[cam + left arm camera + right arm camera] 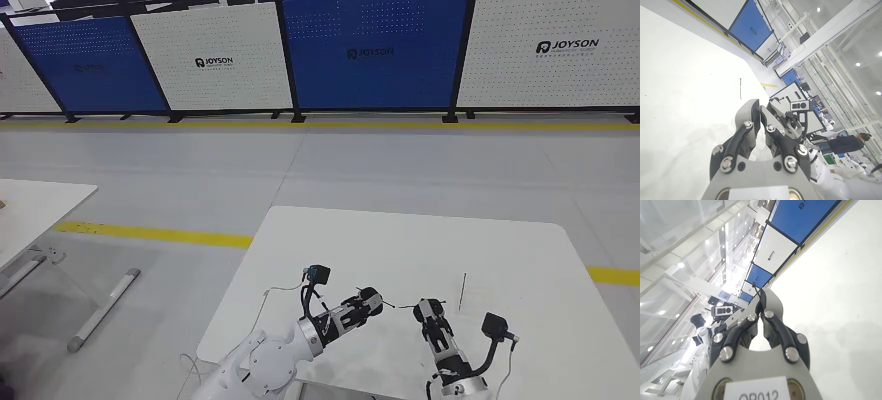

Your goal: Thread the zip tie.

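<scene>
White table [400, 240] lies below; the right gripper [761, 293] pinches the zip tie [753, 284], head just past its fingertips; the left gripper [759, 108] is pressed together on a second zip tie. Best to ease that tie's tail squarely into the head's slot, slowly.

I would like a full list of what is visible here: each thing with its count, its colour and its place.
held zip ties: two, black, one in each gripper, with a gap between them, above the table.
loose zip tie: one, black, flat on the table beyond the grippers.
table: one, white, under both arms.
second table: one, white, off to the side.
partition panels: a row, blue and white, behind.
left gripper: one, grey and black, jaws shut on one held zip tie.
right gripper: one, grey and black, jaws shut near the other tie's head.
</scene>
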You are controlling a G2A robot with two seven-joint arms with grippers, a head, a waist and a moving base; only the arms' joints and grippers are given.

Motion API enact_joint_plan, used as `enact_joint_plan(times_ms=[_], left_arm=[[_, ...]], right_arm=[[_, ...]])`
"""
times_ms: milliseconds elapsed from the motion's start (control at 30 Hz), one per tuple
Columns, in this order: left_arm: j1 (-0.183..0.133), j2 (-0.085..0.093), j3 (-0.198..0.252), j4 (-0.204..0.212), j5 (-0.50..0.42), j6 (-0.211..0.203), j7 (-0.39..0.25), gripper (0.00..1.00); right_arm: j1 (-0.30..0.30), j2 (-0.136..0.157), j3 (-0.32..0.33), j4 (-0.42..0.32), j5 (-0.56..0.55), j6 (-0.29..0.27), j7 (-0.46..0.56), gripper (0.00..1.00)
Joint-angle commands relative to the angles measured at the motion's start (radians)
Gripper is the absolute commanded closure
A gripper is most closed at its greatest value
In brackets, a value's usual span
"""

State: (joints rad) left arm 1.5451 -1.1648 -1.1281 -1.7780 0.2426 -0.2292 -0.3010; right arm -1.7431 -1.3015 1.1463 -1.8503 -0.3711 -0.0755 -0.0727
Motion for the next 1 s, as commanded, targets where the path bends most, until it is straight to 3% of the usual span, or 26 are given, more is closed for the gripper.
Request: enact_joint_plan(times_ms=[0,500,967], left_arm=[[0.0,0.0,0.0,0.0,0.0,0.0,0.0,1.0],[0.0,0.0,0.0,0.0,0.0,0.0,0.0,1.0],[0.0,0.0,0.0,0.0,0.0,0.0,0.0,1.0]], right_arm=[[0.0,0.0,0.0,0.0,0.0,0.0,0.0,1.0],[0.024,-0.006,-0.022,0.024,-0.014,0.016,0.015,1.0],[-0.008,-0.005,-0.004,0.005,-0.019,-0.008,-0.013,1.0]])
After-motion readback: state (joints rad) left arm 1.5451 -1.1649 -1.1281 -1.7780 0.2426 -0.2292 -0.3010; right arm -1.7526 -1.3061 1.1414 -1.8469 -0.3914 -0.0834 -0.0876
